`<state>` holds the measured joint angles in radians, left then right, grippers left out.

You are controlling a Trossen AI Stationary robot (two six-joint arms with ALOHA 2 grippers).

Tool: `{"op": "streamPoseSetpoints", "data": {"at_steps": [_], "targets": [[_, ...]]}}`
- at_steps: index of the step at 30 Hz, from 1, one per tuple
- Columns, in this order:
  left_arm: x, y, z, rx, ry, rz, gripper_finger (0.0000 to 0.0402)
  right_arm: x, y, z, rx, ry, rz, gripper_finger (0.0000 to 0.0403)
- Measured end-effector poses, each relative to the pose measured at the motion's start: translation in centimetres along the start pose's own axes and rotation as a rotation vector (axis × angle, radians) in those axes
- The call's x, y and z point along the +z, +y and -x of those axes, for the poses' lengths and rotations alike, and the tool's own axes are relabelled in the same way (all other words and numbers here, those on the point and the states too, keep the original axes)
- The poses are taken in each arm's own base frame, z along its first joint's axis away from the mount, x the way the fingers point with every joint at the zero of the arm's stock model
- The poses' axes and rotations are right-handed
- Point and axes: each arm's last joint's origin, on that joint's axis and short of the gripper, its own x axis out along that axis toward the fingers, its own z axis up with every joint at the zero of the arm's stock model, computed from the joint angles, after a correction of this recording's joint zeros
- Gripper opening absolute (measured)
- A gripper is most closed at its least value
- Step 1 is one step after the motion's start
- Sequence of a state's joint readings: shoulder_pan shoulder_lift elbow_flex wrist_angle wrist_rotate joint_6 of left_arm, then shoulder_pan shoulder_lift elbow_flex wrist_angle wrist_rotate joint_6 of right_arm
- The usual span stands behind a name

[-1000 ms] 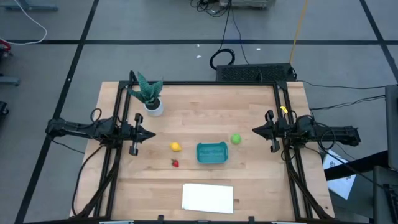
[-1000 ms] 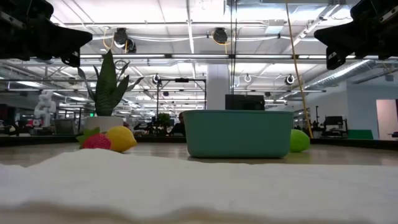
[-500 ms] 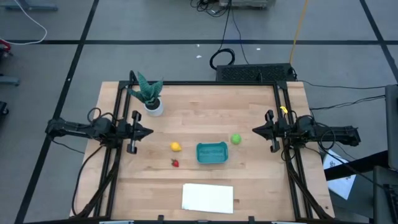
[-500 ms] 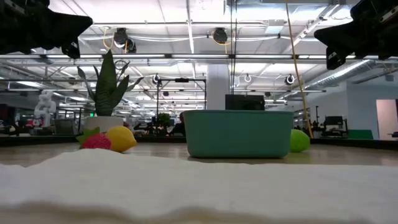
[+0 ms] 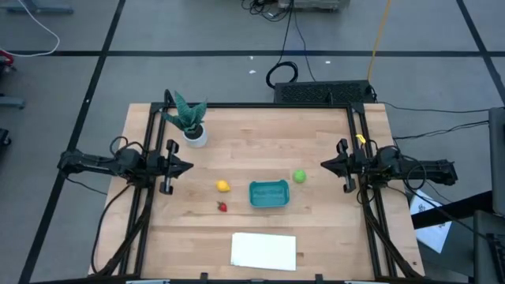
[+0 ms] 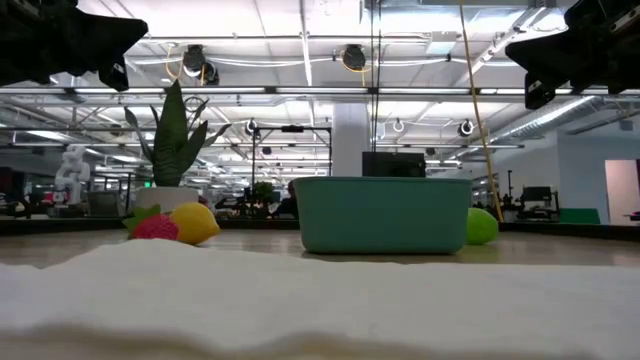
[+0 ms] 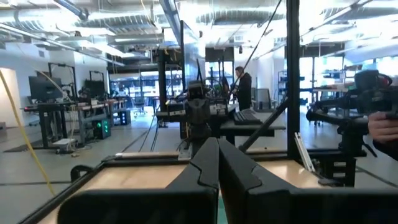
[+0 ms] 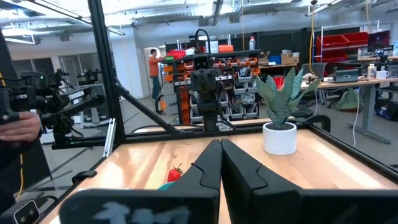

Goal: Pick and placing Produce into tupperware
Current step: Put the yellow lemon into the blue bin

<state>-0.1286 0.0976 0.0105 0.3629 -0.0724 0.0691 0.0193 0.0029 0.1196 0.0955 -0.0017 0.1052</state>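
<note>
While the left gripper and right gripper hang at opposite table edges, fingers pressed together and empty, the teal tupperware sits mid-table. The green ball lies just beside its far right corner; the yellow lemon and red strawberry lie to its left. A potted plant stands behind; a white sheet lies in front.

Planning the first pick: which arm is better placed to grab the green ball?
Right. The green ball lies on the tub's right side, nearer the right gripper; the left gripper is across the table.
</note>
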Motion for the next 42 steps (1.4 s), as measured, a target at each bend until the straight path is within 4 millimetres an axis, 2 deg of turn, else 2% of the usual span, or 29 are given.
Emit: {"op": "streamPoseSetpoints", "data": {"at_steps": [5,11,15,21,26,30,42], "targets": [[1.3,0.3,0.1,0.072,-0.114,-0.074,0.0001,0.2,0.0,0.0,0.001,-0.021,0.063,0.0000],[2.6,0.6,-0.7,0.162,0.046,-0.111,0.0001,1.0,0.0,-0.2,-0.032,-0.096,0.109,0.0000],[4.9,0.8,-1.7,0.201,0.112,-0.152,0.0001,0.9,-0.1,-0.5,-0.057,-0.085,0.158,0.0000],[7.6,1.6,-3.4,0.317,0.275,-0.219,0.0001,0.6,-0.2,-0.9,-0.089,-0.050,0.194,0.0000],[9.1,2.4,-5.0,0.364,0.360,-0.333,0.0001,0.3,-0.3,-1.2,-0.111,-0.015,0.197,0.0000],[10.1,3.3,-6.4,0.416,0.411,-0.308,0.0001,0.3,-0.3,-1.2,-0.110,-0.019,0.144,0.0000],[12.3,5.0,-11.4,0.294,0.703,-0.292,0.0001,0.3,-0.3,-1.2,-0.110,-0.022,0.109,0.0000]]}}
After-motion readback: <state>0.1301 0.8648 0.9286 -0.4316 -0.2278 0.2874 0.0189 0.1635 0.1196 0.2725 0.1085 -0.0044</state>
